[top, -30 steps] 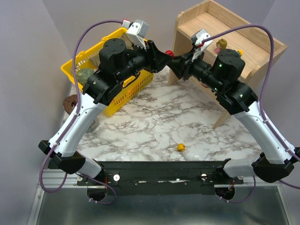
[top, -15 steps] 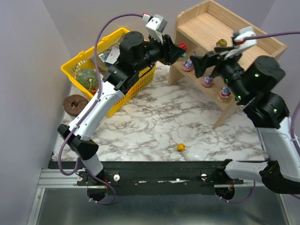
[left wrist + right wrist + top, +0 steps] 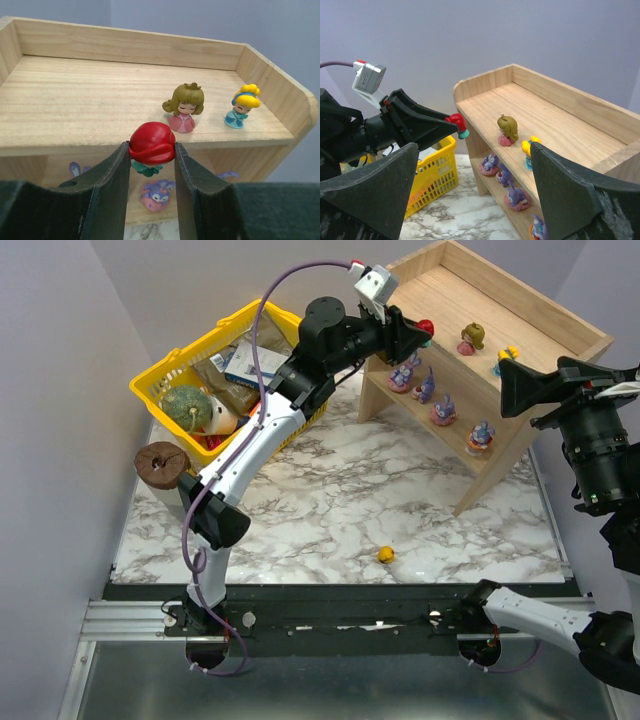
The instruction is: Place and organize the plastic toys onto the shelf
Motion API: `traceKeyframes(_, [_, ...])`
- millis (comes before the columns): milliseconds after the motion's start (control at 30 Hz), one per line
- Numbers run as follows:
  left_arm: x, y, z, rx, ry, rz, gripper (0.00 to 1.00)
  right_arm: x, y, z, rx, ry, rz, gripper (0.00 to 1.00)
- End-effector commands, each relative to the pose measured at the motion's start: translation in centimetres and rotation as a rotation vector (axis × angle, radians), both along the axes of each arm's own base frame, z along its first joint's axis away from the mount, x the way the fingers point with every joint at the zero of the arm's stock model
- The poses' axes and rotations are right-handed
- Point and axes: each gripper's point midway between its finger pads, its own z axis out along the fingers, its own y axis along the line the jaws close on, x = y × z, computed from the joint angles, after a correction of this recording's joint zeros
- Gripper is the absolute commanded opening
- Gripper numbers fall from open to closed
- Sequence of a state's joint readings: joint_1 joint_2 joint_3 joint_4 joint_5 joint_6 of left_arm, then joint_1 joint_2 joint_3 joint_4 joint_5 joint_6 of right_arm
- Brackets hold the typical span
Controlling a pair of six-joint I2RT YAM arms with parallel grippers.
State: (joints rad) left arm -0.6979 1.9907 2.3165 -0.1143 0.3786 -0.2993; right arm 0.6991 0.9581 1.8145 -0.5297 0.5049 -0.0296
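Observation:
My left gripper (image 3: 418,332) is shut on a red-haired toy with a green tail (image 3: 152,146), held just in front of the top tier's front edge of the wooden shelf (image 3: 100,105); it also shows in the right wrist view (image 3: 456,123). An olive-brown-haired toy (image 3: 185,106) and a yellow-haired toy (image 3: 242,105) stand on the top tier. Several purple long-eared toys (image 3: 444,410) stand on the lower tier. A small yellow toy (image 3: 384,554) lies on the marble table. My right gripper (image 3: 520,390) is open and empty, raised to the right of the shelf.
A yellow basket (image 3: 166,382) with groceries and a green gourd (image 3: 183,403) stands at the back left. A brown round thing (image 3: 160,462) lies at the table's left edge. The shelf stands at the back right.
My left arm has stretched right and toward the back, carrying the red-haired toy to the shelf's top tier edge. My right arm has drawn back to the right, away from the shelf.

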Motion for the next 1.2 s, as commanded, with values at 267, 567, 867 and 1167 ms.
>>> traceKeyframes(267, [1.2,-1.7,2.3,-0.052,-0.193,0.034,0.00,-0.3,-0.4,-3.0,-0.008,0.087,-0.004,0.97])
traceKeyframes(567, [2.8,-2.5,1.8,-0.070,-0.210,0.052,0.00,-0.4,-1.1,-3.3,-0.016,0.090,-0.034,0.97])
traceKeyframes(867, [4.0,-3.1,0.6,-0.050,-0.188,0.078,0.02,-1.1,-1.8,-3.0,-0.038,0.081,-0.045,0.97])
traceKeyframes(1167, [4.8,-2.2,-0.2,-0.011,-0.154,0.130,0.05,-1.0,-1.6,-3.7,-0.033,0.093,-0.040,0.97])
